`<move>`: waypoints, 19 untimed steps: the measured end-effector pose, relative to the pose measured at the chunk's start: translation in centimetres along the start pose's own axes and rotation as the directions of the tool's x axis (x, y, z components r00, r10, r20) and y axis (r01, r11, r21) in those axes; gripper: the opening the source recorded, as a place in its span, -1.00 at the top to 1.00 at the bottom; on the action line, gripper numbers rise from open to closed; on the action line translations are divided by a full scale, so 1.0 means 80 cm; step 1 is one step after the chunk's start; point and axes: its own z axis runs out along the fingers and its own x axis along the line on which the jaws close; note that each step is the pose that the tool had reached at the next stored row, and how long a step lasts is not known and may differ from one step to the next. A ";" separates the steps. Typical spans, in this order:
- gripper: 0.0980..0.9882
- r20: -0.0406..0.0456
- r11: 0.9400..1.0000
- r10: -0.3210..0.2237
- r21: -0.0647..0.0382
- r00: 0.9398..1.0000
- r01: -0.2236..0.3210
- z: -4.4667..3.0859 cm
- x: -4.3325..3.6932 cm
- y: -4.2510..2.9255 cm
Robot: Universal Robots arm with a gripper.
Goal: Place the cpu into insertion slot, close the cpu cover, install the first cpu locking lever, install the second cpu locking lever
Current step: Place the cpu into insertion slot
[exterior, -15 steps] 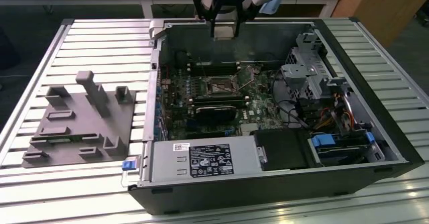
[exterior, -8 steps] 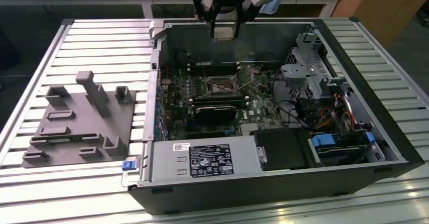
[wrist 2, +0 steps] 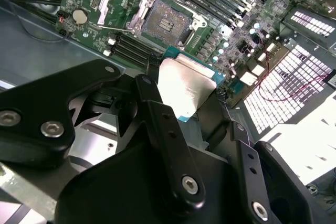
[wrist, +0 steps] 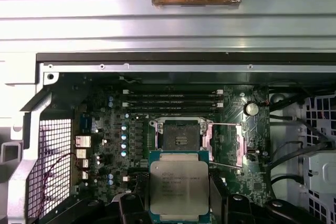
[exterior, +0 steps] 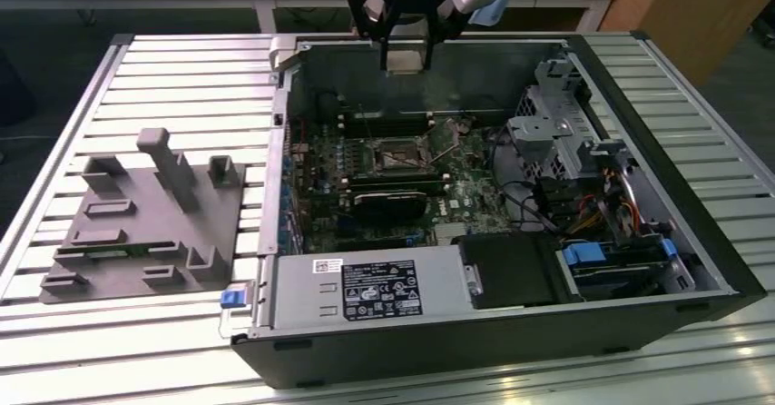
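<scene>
On the exterior view's left, well away from the fingers, a grey moulded plastic fixture point(exterior: 145, 214) with upright posts lies on the ribbed silvery metal table point(exterior: 181, 69). Next comes the open black tower computer case point(exterior: 485, 332), lying on its side with the green motherboard point(exterior: 478, 192) facing up. The arm comes down from above the case's far rim with its wrist pointing straight down. The black gripper point(exterior: 406, 60) hangs over the board, clear of it.

The black fingers point(wrist 2: 160, 119) pinch the cpu point(wrist 2: 186, 85), a small flat square chip with a dull tan-metallic face and a green border, by two opposite edges, so that it sits flat between them.

In the first wrist view, the insertion slot point(wrist: 181, 136), a small square socket with a dark centre and silvery rim, lies bare just past the fingertips. The cpu cover point(wrist: 242, 145), a thin silvery metal frame, stands swung open just beside the slot. A thin silvery wire lever point(wrist: 227, 165) crosses beneath the cover.
</scene>
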 end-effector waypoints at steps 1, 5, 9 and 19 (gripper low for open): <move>0.00 0.000 1.000 0.000 0.000 1.000 0.000 0.0003 0.000 0.0000; 0.00 0.000 1.000 0.000 0.001 1.000 0.000 0.0013 0.000 -0.0001; 0.00 0.000 1.000 0.000 0.002 1.000 0.000 0.0023 0.000 -0.0002; 0.00 0.000 1.000 0.000 0.009 1.000 0.000 0.0115 0.000 -0.0009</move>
